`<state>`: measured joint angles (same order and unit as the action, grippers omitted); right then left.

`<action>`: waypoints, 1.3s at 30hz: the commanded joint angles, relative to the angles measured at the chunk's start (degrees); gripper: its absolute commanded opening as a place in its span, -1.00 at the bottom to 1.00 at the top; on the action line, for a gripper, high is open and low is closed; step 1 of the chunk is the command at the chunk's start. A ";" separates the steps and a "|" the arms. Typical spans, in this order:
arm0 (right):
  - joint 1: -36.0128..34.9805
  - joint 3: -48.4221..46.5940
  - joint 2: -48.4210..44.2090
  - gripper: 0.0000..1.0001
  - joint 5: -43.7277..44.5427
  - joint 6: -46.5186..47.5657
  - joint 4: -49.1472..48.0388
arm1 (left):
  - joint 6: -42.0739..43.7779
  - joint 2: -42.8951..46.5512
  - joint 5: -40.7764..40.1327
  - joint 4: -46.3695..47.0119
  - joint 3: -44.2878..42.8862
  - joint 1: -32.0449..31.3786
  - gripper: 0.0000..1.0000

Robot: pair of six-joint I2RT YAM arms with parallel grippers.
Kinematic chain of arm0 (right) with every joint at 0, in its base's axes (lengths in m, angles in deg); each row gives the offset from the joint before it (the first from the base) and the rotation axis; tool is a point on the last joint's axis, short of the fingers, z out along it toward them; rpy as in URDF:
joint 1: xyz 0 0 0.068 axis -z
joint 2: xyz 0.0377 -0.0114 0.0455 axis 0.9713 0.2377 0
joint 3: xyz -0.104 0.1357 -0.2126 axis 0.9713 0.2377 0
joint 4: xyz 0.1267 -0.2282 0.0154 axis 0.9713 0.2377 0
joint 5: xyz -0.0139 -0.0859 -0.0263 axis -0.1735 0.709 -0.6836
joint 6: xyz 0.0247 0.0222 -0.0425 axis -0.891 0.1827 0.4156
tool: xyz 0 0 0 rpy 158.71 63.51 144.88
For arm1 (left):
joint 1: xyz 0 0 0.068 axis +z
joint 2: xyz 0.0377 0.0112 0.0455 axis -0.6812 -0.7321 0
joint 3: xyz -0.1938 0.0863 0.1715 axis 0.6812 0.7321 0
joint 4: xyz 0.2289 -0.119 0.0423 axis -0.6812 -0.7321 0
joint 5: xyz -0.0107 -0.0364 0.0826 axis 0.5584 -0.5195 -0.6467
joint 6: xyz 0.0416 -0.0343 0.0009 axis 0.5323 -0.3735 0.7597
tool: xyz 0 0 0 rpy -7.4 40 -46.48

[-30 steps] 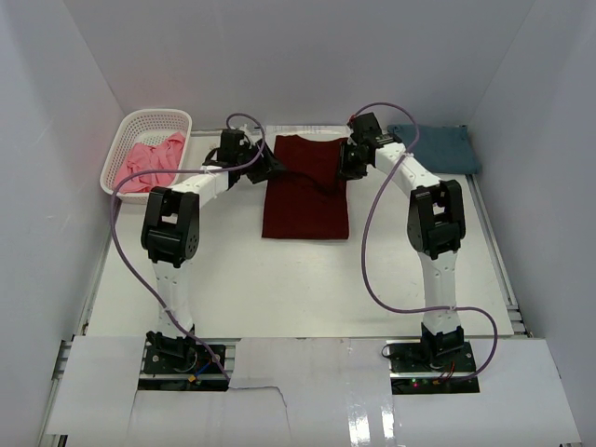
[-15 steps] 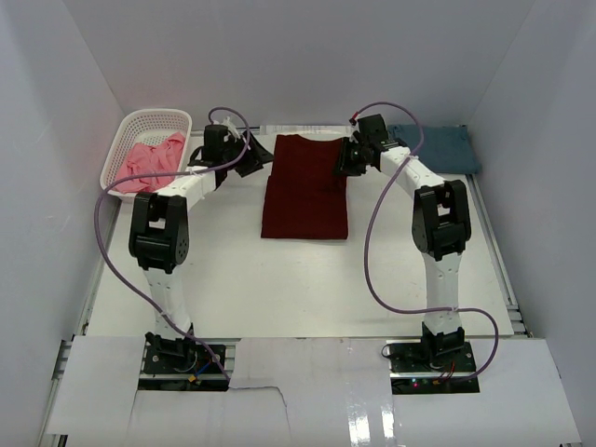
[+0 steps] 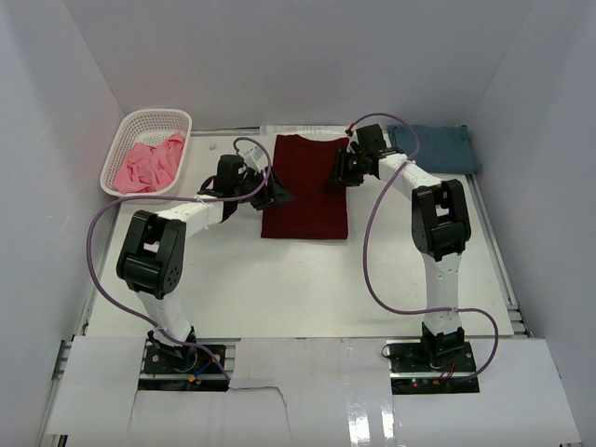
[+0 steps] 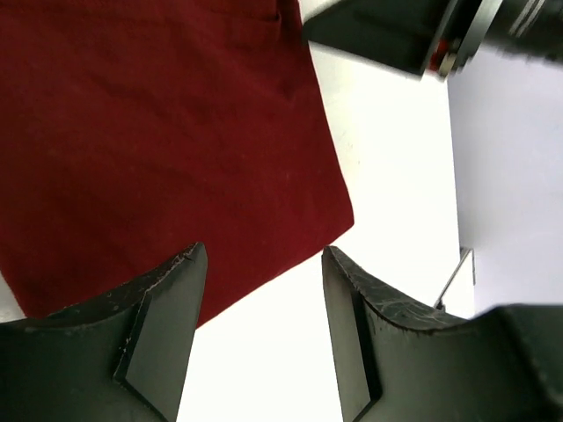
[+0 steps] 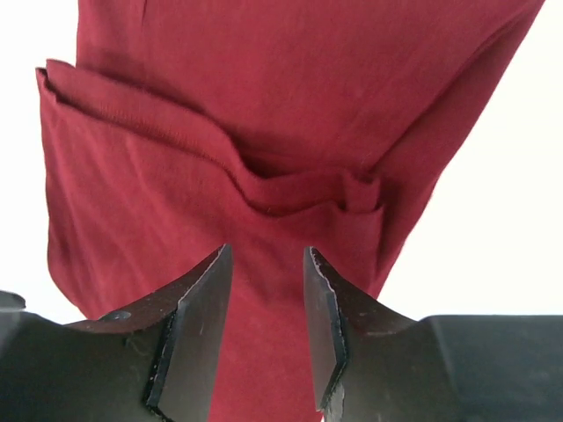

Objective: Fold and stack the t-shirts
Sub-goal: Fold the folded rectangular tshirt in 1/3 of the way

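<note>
The dark maroon t-shirt [image 3: 304, 191] lies as a long folded rectangle at the table's back middle. My left gripper [image 3: 276, 196] is at its left edge, open; in the left wrist view the gap [image 4: 264, 264] spans the maroon hem [image 4: 158, 132] and bare table. My right gripper [image 3: 337, 175] hovers over the shirt's right side, open, with a tucked-in fold of maroon cloth [image 5: 264, 158] beyond its tips [image 5: 266, 255] and nothing pinched. The slate-blue t-shirt [image 3: 438, 147] lies folded at the back right. The pink t-shirt [image 3: 149, 163] is crumpled in the basket.
A white lattice basket [image 3: 154, 116] stands at the back left corner. White walls enclose the table on three sides. Purple cables loop from both arms. Part of the right arm [image 4: 396, 35] shows at the top of the left wrist view.
My left gripper has swung from beside the shirt's back left corner forward along its left edge. The right gripper has shifted slightly inward over the shirt.
</note>
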<state>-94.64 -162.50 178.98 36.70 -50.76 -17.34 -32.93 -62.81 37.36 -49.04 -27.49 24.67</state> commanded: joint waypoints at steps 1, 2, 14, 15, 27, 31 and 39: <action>0.20 -4.77 1.04 -0.11 3.64 3.92 0.06 | 2.96 1.29 1.68 1.64 1.23 -1.07 0.31; 0.20 -6.08 1.66 -0.11 4.52 4.36 1.20 | 3.40 0.85 1.68 1.64 1.41 -1.25 0.31; 0.20 -10.83 5.79 -0.11 12.26 9.38 5.43 | 4.55 -1.79 0.80 1.03 0.97 -1.60 0.30; 0.20 -10.84 5.97 -0.11 12.17 9.55 5.43 | 4.63 -1.79 0.80 0.94 0.88 -1.60 0.30; 0.11 -11.89 8.17 -0.50 12.44 9.73 6.22 | 4.72 -2.32 0.62 0.32 0.44 -1.60 0.30; 0.02 -10.93 6.77 -0.50 12.52 9.64 5.34 | 4.72 -2.14 0.62 0.32 0.62 -1.69 0.30; 0.11 -11.81 6.50 -0.85 12.26 9.73 6.31 | 4.72 -2.49 0.62 0.23 0.71 -1.60 0.30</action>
<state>-94.64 -172.14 186.37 49.07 -41.26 -11.01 -29.17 -65.21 37.52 -49.09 -25.94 23.25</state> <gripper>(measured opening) 0.087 0.653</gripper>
